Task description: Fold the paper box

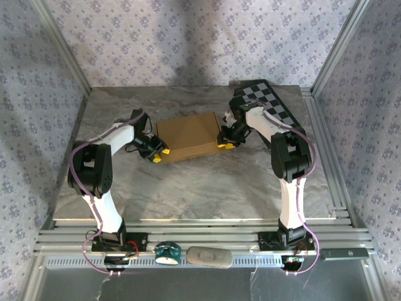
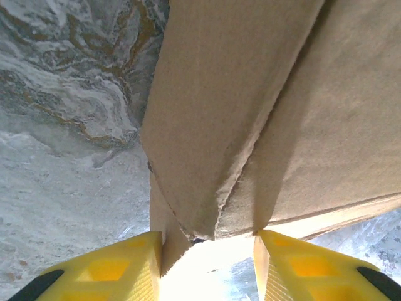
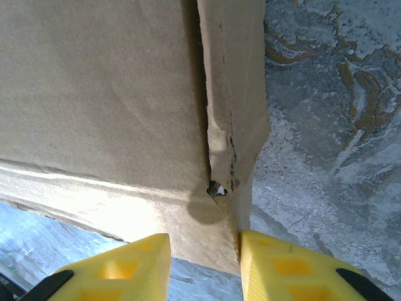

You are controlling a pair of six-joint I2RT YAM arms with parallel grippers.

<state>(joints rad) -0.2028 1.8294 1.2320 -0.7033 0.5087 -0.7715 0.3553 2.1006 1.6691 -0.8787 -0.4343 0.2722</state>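
Observation:
The paper box (image 1: 188, 137) is a shallow brown cardboard box lying at the middle of the marble table. My left gripper (image 1: 160, 153) is at its front left corner. In the left wrist view that corner (image 2: 207, 213), with a torn crease, sits between the yellow fingers (image 2: 125, 269), and the left gripper (image 2: 208, 243) touches cardboard on both sides. My right gripper (image 1: 227, 144) is at the front right corner. In the right wrist view the right gripper (image 3: 205, 246) has the box wall (image 3: 213, 232) between its jaws, the right finger (image 3: 276, 269) against the side wall.
A black-and-grey checkerboard panel (image 1: 269, 100) lies at the back right, just behind the right arm. A teal object (image 1: 168, 252) and a grey oval object (image 1: 208, 256) rest on the front rail. Patterned walls close in the table (image 1: 188, 188) on three sides.

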